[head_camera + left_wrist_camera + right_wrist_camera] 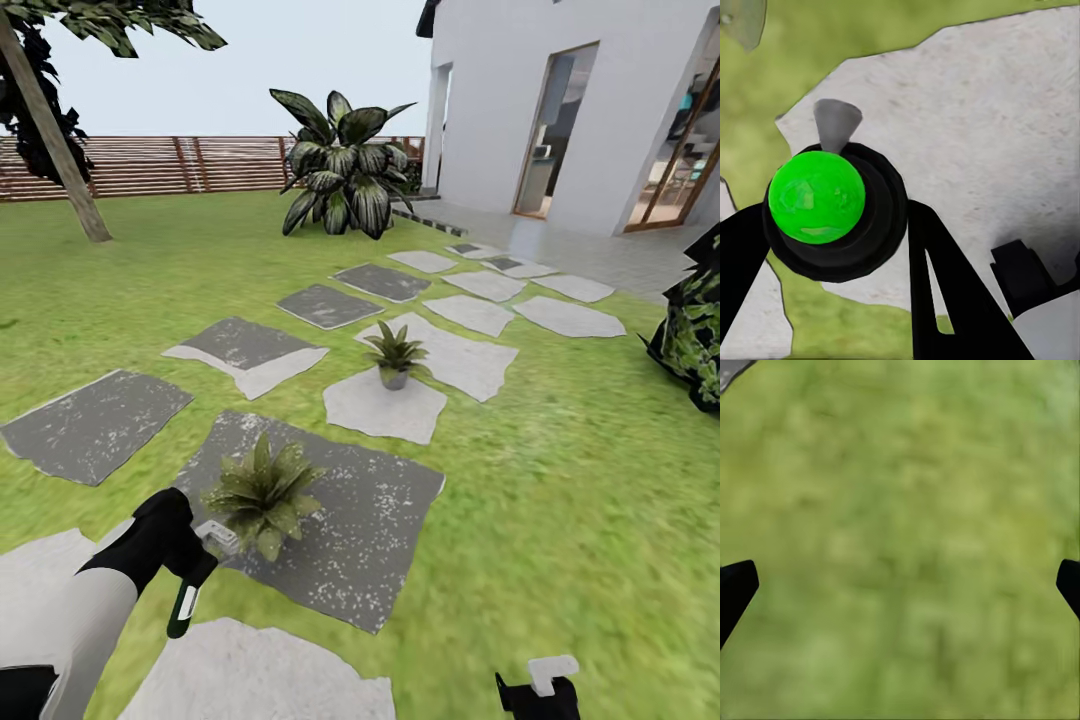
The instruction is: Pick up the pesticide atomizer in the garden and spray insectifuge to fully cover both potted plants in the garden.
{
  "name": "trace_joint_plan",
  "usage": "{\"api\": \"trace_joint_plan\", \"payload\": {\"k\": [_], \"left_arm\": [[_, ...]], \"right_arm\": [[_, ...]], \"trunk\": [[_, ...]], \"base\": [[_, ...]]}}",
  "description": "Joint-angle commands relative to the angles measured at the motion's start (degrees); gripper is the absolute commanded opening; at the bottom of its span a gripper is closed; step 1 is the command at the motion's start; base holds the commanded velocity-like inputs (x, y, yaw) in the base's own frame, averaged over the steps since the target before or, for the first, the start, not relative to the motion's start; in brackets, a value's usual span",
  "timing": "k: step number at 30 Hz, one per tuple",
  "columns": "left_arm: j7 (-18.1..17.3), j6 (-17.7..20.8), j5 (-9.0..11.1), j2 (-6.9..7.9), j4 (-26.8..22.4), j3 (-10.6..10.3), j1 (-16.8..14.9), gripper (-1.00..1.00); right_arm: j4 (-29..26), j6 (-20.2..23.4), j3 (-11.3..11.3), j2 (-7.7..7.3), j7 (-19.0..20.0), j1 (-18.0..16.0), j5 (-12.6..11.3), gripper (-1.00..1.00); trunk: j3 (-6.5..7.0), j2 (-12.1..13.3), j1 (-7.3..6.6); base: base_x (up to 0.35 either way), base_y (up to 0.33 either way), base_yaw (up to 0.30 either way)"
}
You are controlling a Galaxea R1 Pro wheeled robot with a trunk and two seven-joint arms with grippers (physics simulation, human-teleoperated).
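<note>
Left gripper (196,560) clamps the pesticide atomizer (186,598), long axis hanging downward, spray head close to the near potted plant (262,493); right gripper (900,585) fingers wide, farther off

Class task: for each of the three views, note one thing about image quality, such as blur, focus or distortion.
Head view: lawn smears toward the edges, house lines bend. Left wrist view: close bottle looks soft. Right wrist view: grass is a featureless blur.

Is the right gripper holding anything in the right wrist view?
No: the right gripper is open, its fingertips wide apart over bare lawn.
</note>
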Motion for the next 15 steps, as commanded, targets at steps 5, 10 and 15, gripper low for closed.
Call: {"api": "trace_joint_plan", "payload": {"k": [5,10,15], "left_arm": [[-0.5,0.3,-0.6,-0.06,-0.1,0.0,0.0,-1.00],[-0.5,0.3,-0.6,-0.07,-0.2,0.0,0.0,-1.00],[-0.5,0.3,-0.7,-0.05,-0.2,0.0,0.0,-1.00]], "right_arm": [[0.0,-0.2,-0.5,-0.12,0.2,0.0,0.4,1.00],[0.0,-0.2,-0.5,-0.27,0.2,-0.1,0.4,1.00],[0.0,-0.2,-0.5,-0.28,0.2,0.0,0.3,1.00]], "trunk": [[-0.05,0.0,-0.01],[-0.05,0.0,-0.01],[-0.05,0.0,-0.01]], "base": [[0.042,-0.148,0.043],[0.080,-0.258,0.002],[0.082,-0.265,0.000]]}}
